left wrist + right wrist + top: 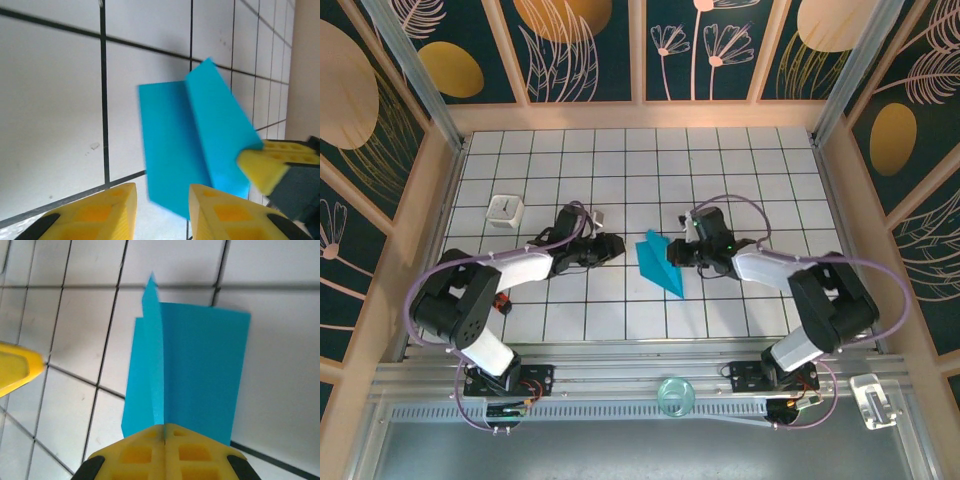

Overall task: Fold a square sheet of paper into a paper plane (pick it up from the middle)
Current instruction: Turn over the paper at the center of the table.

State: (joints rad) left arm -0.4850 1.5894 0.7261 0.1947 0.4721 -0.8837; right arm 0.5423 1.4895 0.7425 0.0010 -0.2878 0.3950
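The square sheet of paper is folded into a slim, pointed teal-blue paper plane [660,264] that is held just above the white grid tiles between the two arms. My right gripper [165,428] is shut on its raised centre crease at the near end, with the paper plane [200,365] spreading away from the fingers and its tip pointing to the front. From the top, the right gripper [682,251] sits at the plane's right edge. My left gripper [162,202] is open just short of the paper plane [195,135], with nothing between its fingers. The left gripper [617,247] is to the plane's left.
A small white cube [505,210] stands on the tiles at the left, behind the left arm. A clear round dish [673,396] rests on the front rail and a clear plastic piece [875,400] at the front right. Wooden walls ring the table.
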